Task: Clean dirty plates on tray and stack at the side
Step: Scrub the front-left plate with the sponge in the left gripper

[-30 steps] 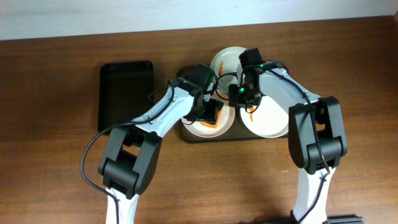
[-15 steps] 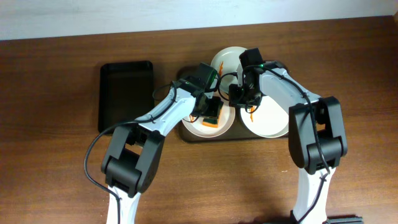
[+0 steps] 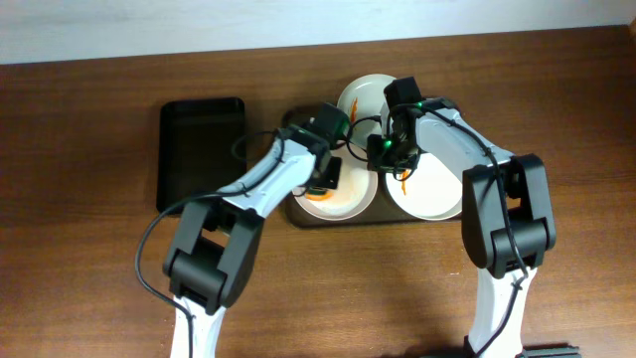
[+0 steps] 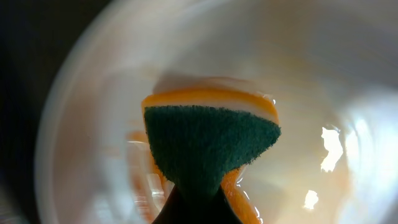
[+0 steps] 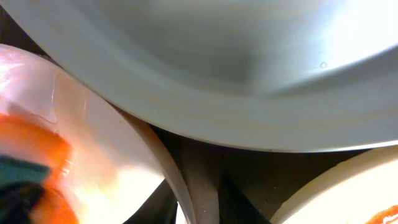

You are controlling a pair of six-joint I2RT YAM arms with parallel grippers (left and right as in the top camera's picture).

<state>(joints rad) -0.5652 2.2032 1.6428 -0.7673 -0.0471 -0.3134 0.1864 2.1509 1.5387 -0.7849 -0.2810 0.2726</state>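
Observation:
Three dirty plates sit on the dark brown tray (image 3: 296, 214). My left gripper (image 3: 331, 171) (image 4: 196, 199) is shut on a green and orange sponge (image 4: 208, 140), pressed into the front left plate (image 3: 343, 202) (image 4: 323, 74), which carries an orange smear (image 4: 239, 202). The right gripper (image 3: 383, 152) (image 5: 196, 205) is part open at that plate's rim (image 5: 112, 162), one finger on each side. In the front right plate (image 3: 432, 189) (image 5: 348, 193) lies an orange smear (image 3: 402, 184). The back plate (image 3: 363, 97) (image 5: 249, 56) has an orange smear too.
A smaller black tray (image 3: 202, 149) lies on the wooden table (image 3: 89, 219) to the left of the brown tray. The three plates crowd each other, with dark tray floor (image 5: 261, 168) showing between their rims. A pale wall runs along the table's far edge.
The left jaws have closed on the sponge, which stood wider between them before, and the gripper has shifted slightly left over the plate. The right arm holds still.

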